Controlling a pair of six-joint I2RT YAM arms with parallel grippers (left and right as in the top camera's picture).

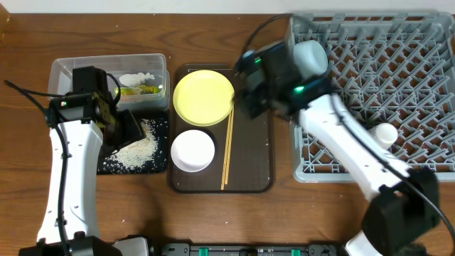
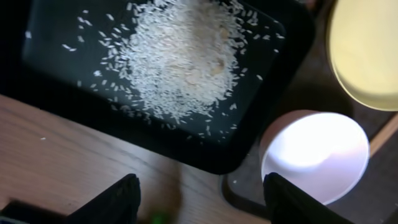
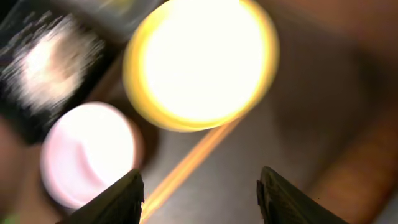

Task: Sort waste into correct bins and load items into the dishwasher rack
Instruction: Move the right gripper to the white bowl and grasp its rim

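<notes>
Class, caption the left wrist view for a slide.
Open left gripper near whitish rice grains in a shallow black tray, beside a white bowl.

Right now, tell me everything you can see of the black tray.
The black tray is shallow, rectangular with rounded corners, plastic-looking, lying flat on the wooden table. It holds a heap of whitish rice grains, with strays scattered around. It sits nearer the robot than the clear tub and left of the brown serving tray; whether they touch I cannot tell. The left arm hides its upper-left part from overhead.
</notes>
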